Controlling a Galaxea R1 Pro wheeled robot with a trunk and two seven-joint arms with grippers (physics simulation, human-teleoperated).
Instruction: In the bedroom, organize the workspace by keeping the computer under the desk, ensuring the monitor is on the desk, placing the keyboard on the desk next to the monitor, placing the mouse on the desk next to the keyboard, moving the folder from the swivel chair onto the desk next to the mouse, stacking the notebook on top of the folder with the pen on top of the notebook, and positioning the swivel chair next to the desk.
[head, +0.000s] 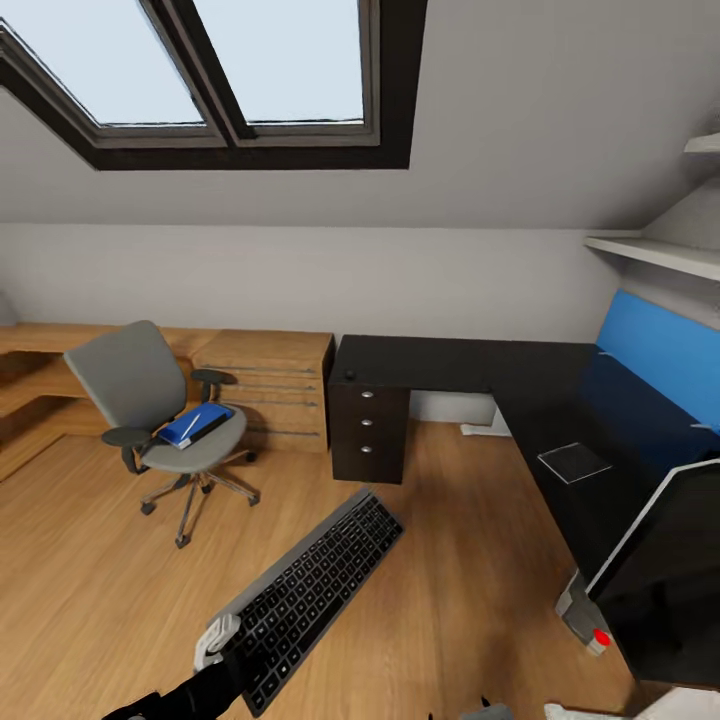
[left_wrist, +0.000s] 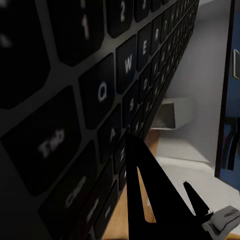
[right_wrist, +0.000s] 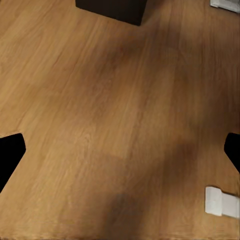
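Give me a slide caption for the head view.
Left hand carries the keyboard toward the black desk; blue folder waits on the swivel chair.

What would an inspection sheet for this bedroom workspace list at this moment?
Surface: black L-shaped desk against the wall, its visible top mostly bare; a small dark object sits near its left corner.
Job's things: keyboard held up over the wooden floor; blue folder with a white pen-like item on top, lying on the grey swivel chair; monitor at the right edge.
Clutter: dark flat rectangle with a thin pale edge on the desk.
End effectors: left end effector grips the keyboard's near end; right end effector's fingers spread apart above the floor, empty.
Cables: nothing seen.
Surroundings: skylight, wooden drawers, wall shelves, blue panel.
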